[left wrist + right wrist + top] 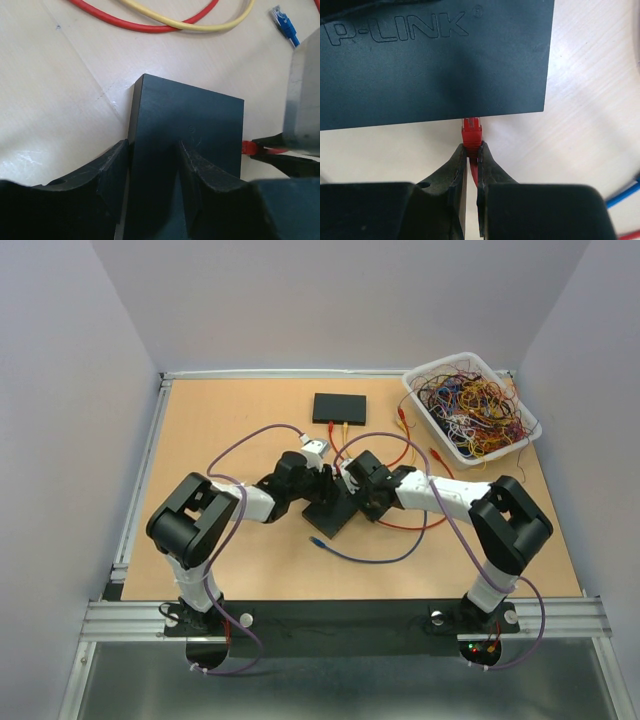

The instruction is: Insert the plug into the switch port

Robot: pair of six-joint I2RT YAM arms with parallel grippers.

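A black TP-Link switch (330,516) lies at the table's middle, between both arms. My left gripper (316,492) is shut on the switch (185,125); one finger (116,167) is at its side edge and the other rests against its top. My right gripper (352,490) is shut on a red plug (471,132). The plug's clear tip meets the switch's side edge (440,65), near its right corner. The port itself is hidden under that edge. In the left wrist view the red plug (247,147) shows at the switch's right side.
A second black switch (340,407) with yellow and red cables plugged in sits at the back. A white tray (523,436) of tangled cables stands at the back right. A loose blue plug (316,540) on a blue cable lies just in front of the held switch.
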